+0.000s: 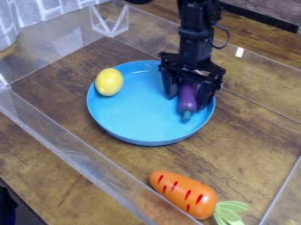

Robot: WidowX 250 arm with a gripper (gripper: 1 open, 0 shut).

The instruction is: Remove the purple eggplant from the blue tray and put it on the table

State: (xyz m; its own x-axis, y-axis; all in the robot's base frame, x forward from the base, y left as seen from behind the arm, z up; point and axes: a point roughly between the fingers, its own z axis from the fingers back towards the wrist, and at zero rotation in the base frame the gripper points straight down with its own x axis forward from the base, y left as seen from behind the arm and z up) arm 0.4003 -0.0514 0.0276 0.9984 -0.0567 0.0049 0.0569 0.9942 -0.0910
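The purple eggplant (187, 99) lies in the right part of the blue tray (141, 119), its length running toward the tray's rim. My black gripper (188, 89) points straight down over it, open, with one finger on each side of the eggplant's upper half. The jaws straddle the eggplant without closing on it, and its top end is hidden behind the fingers. The dark wood table (70, 83) surrounds the tray.
A yellow lemon (108, 82) sits in the tray's upper-left part. An orange carrot (186, 193) with a green top lies on the table in front of the tray. Clear acrylic walls (70, 154) ring the table.
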